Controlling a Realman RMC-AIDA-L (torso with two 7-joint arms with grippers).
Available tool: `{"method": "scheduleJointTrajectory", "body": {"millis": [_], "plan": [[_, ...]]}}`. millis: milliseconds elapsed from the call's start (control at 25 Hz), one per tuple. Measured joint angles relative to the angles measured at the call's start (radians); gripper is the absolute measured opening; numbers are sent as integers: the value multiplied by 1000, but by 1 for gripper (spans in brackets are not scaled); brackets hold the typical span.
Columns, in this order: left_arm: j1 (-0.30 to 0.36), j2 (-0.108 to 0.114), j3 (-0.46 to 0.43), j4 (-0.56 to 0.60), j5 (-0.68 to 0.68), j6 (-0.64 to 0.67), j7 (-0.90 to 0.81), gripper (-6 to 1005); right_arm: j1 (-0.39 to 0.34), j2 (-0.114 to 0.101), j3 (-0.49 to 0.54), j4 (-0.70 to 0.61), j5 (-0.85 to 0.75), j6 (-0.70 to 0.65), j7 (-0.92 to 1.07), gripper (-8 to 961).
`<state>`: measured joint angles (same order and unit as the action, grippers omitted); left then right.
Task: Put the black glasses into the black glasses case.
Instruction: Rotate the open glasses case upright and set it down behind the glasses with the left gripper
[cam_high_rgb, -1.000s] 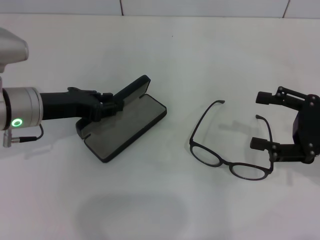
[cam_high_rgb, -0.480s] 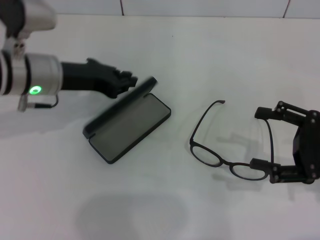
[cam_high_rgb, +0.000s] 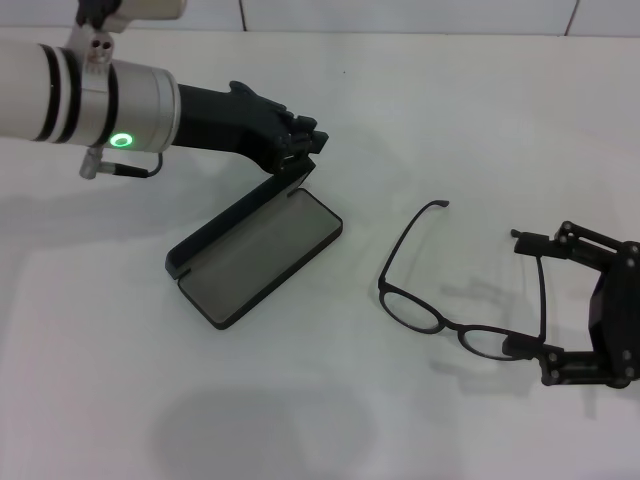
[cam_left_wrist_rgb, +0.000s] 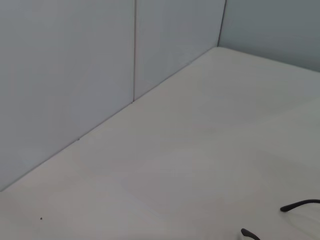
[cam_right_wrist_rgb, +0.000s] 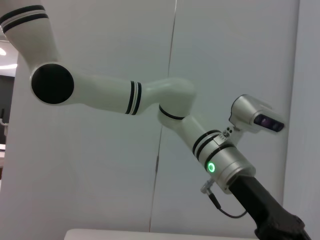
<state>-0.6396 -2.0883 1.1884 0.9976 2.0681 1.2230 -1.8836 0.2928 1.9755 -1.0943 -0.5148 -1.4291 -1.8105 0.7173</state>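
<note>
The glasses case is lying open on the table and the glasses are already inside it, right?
Not quite. The black glasses case does lie open on the table, but the black glasses are beside it on the table, not inside. The head view shows this.

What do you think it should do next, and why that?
Probably lower the right tool to the black glasses: its fingers are open but still well above them, and the black glasses case lid already stands open.
</note>
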Motion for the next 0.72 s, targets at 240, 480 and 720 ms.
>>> {"method": "scheduleJointTrajectory", "body": {"millis": [240,480,720], "plan": [[48,6,-4,25,35,43,-60,210,-2,-2,2,-6,-2,-1,-1,884],[96,2,-8,77,75,66,-82,390,7,-6,-2,-11,-3,0,-1,884],[117,0,-3,82,124,60,-81,670,16,-7,-5,-13,-6,6,-1,884]]}}
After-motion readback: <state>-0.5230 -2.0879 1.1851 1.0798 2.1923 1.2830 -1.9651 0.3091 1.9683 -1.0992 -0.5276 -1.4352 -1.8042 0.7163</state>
